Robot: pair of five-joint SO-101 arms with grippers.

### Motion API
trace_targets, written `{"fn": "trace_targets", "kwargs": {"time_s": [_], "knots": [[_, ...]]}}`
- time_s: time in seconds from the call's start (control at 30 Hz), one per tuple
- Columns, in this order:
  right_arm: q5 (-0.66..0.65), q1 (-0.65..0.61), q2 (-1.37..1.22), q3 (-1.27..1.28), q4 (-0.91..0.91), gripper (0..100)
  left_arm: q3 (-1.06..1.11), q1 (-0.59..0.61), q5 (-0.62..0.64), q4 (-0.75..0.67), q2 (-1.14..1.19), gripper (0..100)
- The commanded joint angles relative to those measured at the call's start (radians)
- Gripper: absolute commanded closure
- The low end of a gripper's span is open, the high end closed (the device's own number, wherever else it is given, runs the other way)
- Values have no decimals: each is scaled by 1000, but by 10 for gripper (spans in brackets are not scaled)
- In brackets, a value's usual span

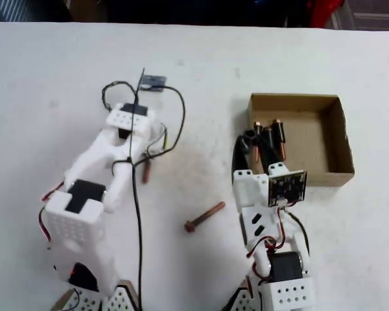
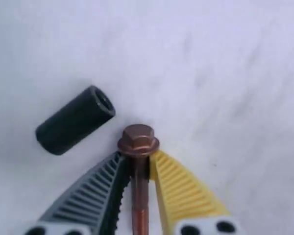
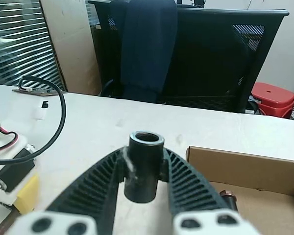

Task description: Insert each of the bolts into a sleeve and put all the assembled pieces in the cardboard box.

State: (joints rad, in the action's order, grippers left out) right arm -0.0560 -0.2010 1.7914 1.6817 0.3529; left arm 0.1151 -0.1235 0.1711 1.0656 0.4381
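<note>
Right now the left gripper (image 2: pixel 138 157) is down near the table (image 1: pixel 201 71) on the left side, clenched on a copper bolt (image 2: pixel 138 142), head poking out past the fingertips and the shank running back between the jaws. Just beside that head lies a spare sleeve (image 2: pixel 76 120), black, on its side, not touching. Over on the right, the right gripper (image 3: pixel 144 155) is squeezing its own black sleeve (image 3: pixel 144 166) upright, bore open to the top, at the left wall of the cardboard box (image 1: pixel 295 98). That box holds a couple of copper-ended pieces (image 1: pixel 280 137) that look assembled. One loose bolt (image 1: pixel 205 216) waits in the middle of the table, between the arms. So I'd call this the mating step: one part in each grip, not yet joined. Next the two must meet, shank lined up dead straight with that bore, and with the head leading, the bolt may need turning round first
</note>
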Motion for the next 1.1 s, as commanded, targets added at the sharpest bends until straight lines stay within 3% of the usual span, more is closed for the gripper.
{"fn": "trace_targets", "kwargs": {"time_s": [0.0, 0.1, 0.4, 0.57, 0.97, 1.07], "knots": [[0, 12, 8, 8, 2, 981, -38, 33, -18, 81, 1, 873], [0, 12, 8, 8, 2, 981, -38, 35, -17, 106, 1, 820], [0, 12, 8, 8, 2, 981, -40, 33, -26, 94, 1, 820], [0, 12, 8, 8, 2, 981, -38, 28, -100, 49, 2, 823], [0, 12, 8, 8, 12, 981, -31, 27, -95, -21, 2, 824], [0, 12, 8, 8, 18, 981, -31, 27, -95, -29, 2, 871]]}}
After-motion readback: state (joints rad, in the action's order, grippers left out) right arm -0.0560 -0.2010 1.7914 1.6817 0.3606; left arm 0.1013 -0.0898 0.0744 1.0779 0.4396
